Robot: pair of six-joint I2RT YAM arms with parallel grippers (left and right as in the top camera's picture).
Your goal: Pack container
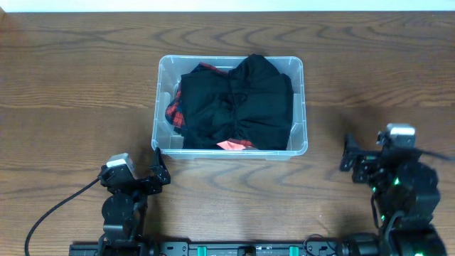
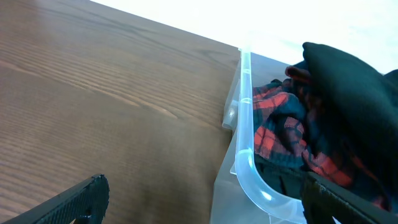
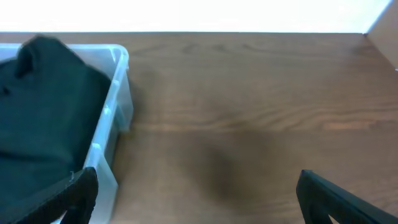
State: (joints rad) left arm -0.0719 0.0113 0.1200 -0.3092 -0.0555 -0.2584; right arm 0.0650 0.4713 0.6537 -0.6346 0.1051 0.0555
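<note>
The clear plastic container (image 1: 162, 107) stands at the table's middle, holding a black garment (image 1: 242, 99) over red plaid cloth (image 1: 175, 114). Its rounded corner rim shows in the left wrist view (image 2: 245, 155), with the plaid cloth (image 2: 280, 124) and the black garment (image 2: 348, 87) inside. The right wrist view shows its right wall (image 3: 115, 106) and the black garment (image 3: 43, 99). My left gripper (image 1: 160, 165) is open and empty, just off the container's front left corner. My right gripper (image 1: 348, 153) is open and empty, right of the container.
The brown wooden table (image 1: 71, 85) runs all around the container. A black cable (image 1: 57, 210) trails from the left arm at the front left. A white wall edge lies along the table's far side.
</note>
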